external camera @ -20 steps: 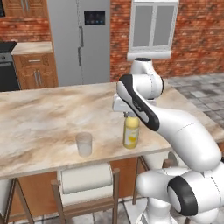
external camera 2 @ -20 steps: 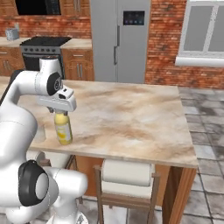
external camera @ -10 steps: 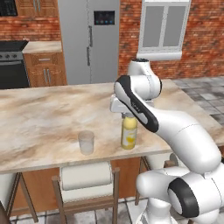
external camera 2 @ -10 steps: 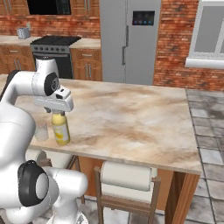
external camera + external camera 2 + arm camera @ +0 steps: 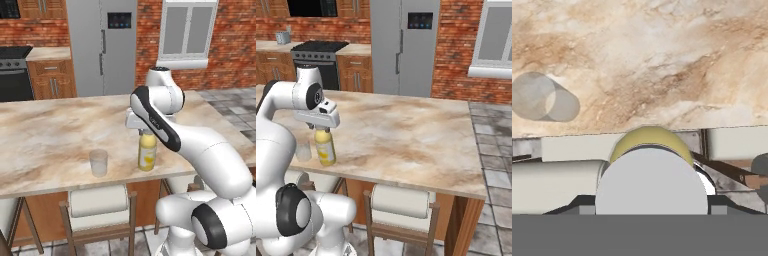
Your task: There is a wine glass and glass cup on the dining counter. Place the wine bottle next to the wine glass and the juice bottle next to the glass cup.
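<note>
The small yellow juice bottle (image 5: 147, 154) (image 5: 325, 148) stands upright on the dining counter (image 5: 50, 135) (image 5: 406, 130), close to its front edge. My gripper (image 5: 146, 132) (image 5: 321, 129) comes down from above and is shut on the bottle's grey cap (image 5: 651, 182), one dark finger pressed to each side of it. The glass cup (image 5: 98, 162) (image 5: 304, 150) (image 5: 544, 96) stands a short way to the bottle's left, apart from it. The wine glass and the wine bottle are out of view.
Padded stools (image 5: 97, 202) (image 5: 401, 202) are tucked under the counter's front edge below the bottle. Beyond the counter stand a grey fridge (image 5: 102, 45) (image 5: 406, 45), a black stove (image 5: 318, 55) with wooden cabinets, and a brick wall with a window (image 5: 187, 32).
A second ago both base views shifted slightly, so the camera moved. Since half a second ago nothing has visibly moved; my gripper stays on the bottle's cap.
</note>
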Controlling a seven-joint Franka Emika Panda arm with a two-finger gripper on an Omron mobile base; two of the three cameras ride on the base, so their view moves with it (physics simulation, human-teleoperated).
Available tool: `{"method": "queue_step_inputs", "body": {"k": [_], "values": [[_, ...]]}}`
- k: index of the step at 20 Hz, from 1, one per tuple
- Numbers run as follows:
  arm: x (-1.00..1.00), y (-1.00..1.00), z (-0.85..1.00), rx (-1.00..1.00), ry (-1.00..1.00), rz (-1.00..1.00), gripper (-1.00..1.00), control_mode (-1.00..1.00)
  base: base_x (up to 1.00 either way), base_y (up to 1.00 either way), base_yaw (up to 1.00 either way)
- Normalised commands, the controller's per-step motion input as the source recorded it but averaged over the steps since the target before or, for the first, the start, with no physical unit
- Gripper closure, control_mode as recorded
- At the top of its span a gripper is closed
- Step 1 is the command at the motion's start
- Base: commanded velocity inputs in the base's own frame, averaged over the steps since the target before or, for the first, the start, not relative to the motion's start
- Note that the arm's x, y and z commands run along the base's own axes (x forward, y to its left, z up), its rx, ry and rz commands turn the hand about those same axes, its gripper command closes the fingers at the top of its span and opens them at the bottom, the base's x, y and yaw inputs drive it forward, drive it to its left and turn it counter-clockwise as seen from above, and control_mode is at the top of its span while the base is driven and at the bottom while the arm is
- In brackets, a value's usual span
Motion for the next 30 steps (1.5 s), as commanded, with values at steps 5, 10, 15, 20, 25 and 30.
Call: {"method": "queue_step_inputs", "body": {"k": [5,10,15,20,25,30], "values": [[0.00,0.00,0.00,0.00,0.00,0.00,1.00,1.00,0.19,-0.03,0.13],[0.16,-0.09,0.03,0.05,0.00,0.20,1.00,-1.00,0.04,0.00,0.03],[0.35,-0.07,0.11,0.09,0.07,0.37,1.00,-1.00,0.00,0.00,0.00],[0.35,-0.08,0.13,0.12,0.06,0.48,1.00,-1.00,0.00,0.00,0.00],[0.37,-0.01,0.08,0.07,0.05,0.48,1.00,-1.00,0.00,0.00,0.00],[0.29,0.00,0.01,0.01,0.00,0.45,1.00,-1.00,0.00,0.00,0.00]]}}
